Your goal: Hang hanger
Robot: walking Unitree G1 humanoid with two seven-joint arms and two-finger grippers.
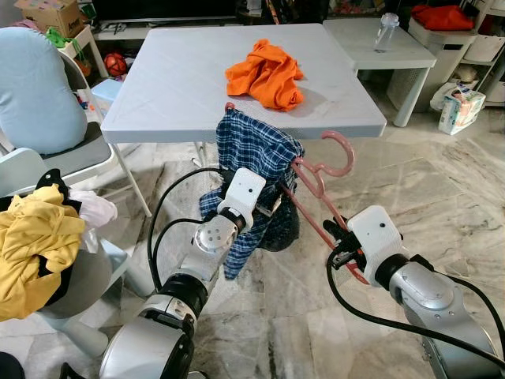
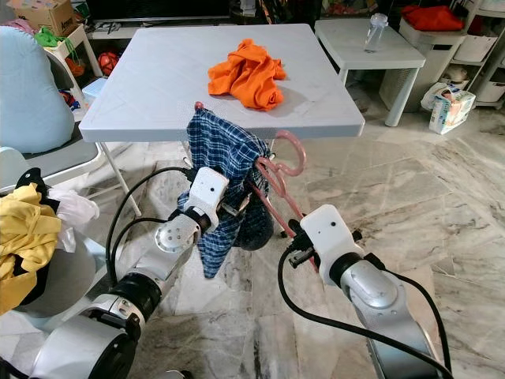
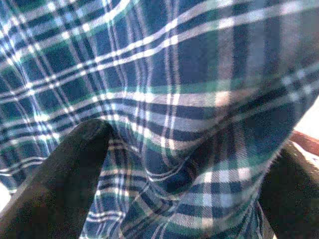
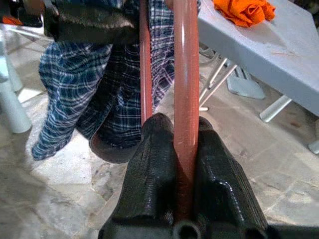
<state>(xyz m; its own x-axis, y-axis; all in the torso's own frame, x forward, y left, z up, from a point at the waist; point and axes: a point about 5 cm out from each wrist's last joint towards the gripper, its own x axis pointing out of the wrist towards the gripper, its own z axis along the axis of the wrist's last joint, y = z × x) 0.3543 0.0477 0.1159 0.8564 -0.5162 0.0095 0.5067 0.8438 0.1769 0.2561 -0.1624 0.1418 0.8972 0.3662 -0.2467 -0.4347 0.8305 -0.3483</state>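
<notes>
We see an orange cloth (image 1: 266,74) crumpled on the grey table (image 1: 173,87), a clear bottle (image 1: 386,29) at one o'clock, and yellow clothing (image 1: 31,246) at nine o'clock.

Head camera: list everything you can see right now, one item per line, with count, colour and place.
hanger: one, pink, held in the air before the table, shirt draped on it
checked shirt: one, blue, on the hanger
orange cloth: one, bunched on the table
table: one, grey, ahead
side table: one, white, far right
bottle: one, clear, on the side table
yellow garment: one, on the left
left gripper: in the shirt
right gripper: shut on the hanger
</notes>
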